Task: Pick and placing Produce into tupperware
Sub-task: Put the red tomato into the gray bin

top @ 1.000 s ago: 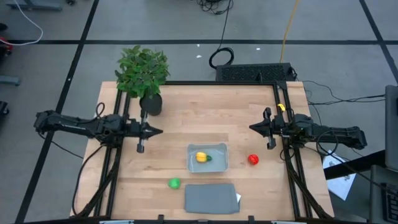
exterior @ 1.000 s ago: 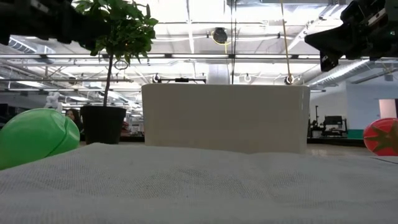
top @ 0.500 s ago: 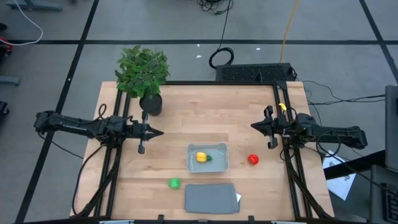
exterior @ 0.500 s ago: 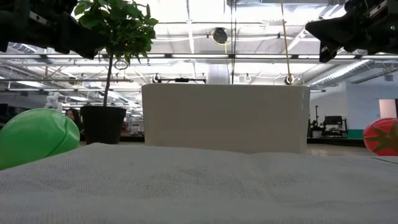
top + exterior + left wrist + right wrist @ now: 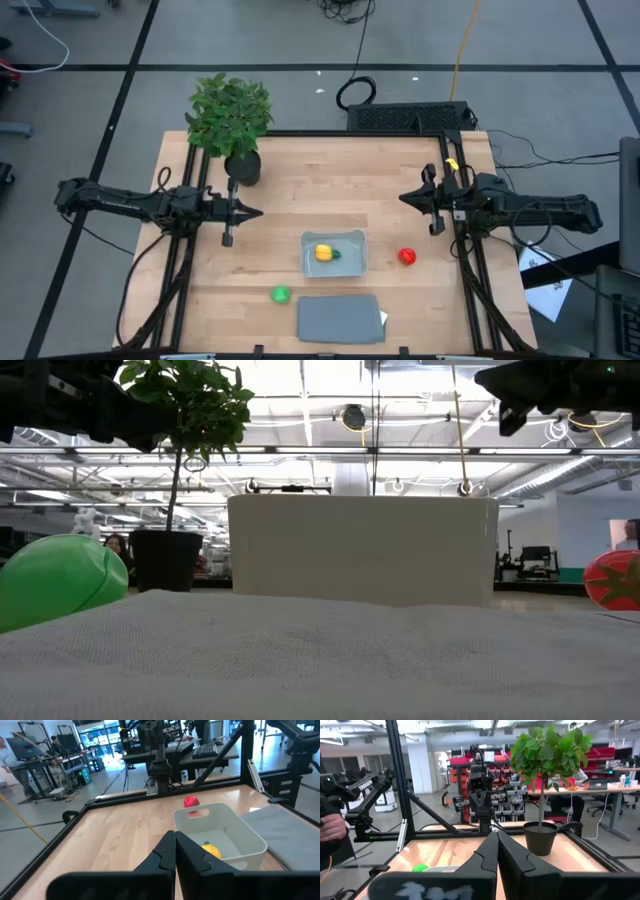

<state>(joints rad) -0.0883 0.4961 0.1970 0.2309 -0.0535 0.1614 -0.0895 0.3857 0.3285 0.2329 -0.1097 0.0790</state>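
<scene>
The light grey-blue tupperware (image 5: 335, 252) sits at the table's middle, toward the near edge, with the yellow, green-tipped piece (image 5: 325, 253) lying inside it. The red piece (image 5: 407, 257) rests on the table to its right. The green piece (image 5: 280, 295) rests near the front edge, left of the grey cloth (image 5: 340, 317). My left gripper (image 5: 254, 211) is shut and empty above the table's left side, left of and beyond the tupperware. My right gripper (image 5: 405, 199) is shut and empty above the right side, beyond the red piece.
A leafy potted plant (image 5: 233, 120) stands at the far left corner, just beyond my left gripper. The flat grey cloth lies at the near edge in front of the tupperware. A black frame (image 5: 455, 150) runs along the table's edges. Bare wood lies between the two grippers.
My right gripper has risen and shifted slightly toward the far edge and the table's middle; it shows higher in the low view. My left arm and the produce have kept still.
</scene>
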